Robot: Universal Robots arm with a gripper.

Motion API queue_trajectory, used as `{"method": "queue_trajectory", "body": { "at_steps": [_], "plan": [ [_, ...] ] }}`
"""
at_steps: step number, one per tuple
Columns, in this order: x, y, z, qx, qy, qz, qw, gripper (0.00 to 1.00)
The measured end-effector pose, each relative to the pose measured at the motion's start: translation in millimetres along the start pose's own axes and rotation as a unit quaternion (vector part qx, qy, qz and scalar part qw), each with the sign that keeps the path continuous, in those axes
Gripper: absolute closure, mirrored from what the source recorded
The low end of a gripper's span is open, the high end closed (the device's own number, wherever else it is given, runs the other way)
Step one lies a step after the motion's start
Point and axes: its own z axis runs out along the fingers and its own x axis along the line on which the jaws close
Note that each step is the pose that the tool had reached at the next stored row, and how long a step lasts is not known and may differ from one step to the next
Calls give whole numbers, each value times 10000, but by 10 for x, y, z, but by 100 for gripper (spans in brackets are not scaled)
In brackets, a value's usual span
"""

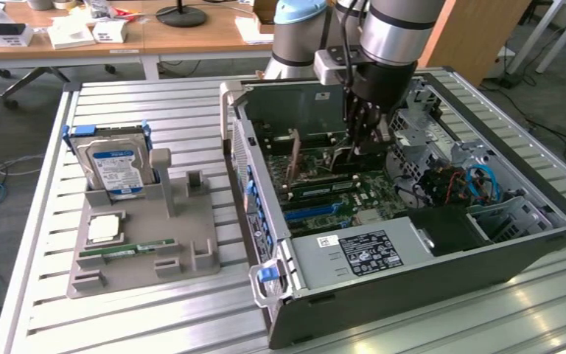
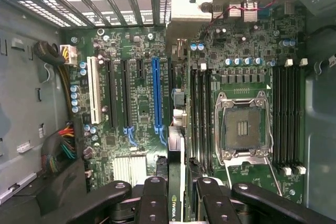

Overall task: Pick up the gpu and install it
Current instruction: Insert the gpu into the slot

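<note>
I'm looking at a slatted metal table (image 1: 145, 317) with wooden desks (image 1: 194, 37) behind it at twelve o'clock. On the table, an open computer case (image 1: 519, 247) lies on its side with the motherboard facing up. At nine o'clock from the case in the exterior view is a grey fixture tray (image 1: 141, 262). It holds an upright silver hard drive (image 1: 116, 168), a square processor chip (image 1: 104, 227) and a narrow green memory stick (image 1: 126, 252). The arm reaches down into the case, and the gripper (image 1: 362, 144) hangs low over the board. The drive cage with blue cables (image 1: 485, 181) is at three o'clock from it and the power supply (image 1: 362, 251) at six.

On the wrist camera, the two black fingers (image 2: 153, 195) are clamped on the gpu (image 2: 175, 205). I see the card edge-on, with a green logo on its rim. It hangs over the motherboard (image 2: 142, 103), lengthwise along the slots. It lies between the blue expansion slot (image 2: 156, 95) and the near bank of memory slots (image 2: 200, 114), just beside the blue slot. I cannot tell whether it touches the board. The empty processor socket (image 2: 244, 127) lies beyond the memory slots. A white slot (image 2: 94, 90) and a bundle of coloured wires (image 2: 59, 150) crowd the far side of the blue slot.
</note>
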Motion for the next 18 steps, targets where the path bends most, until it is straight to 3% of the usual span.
{"method": "queue_trajectory", "body": {
  "at_steps": [18],
  "plan": [
    [63, 22, -2, 0, 2, 0, 10000, 74]
  ]
}}
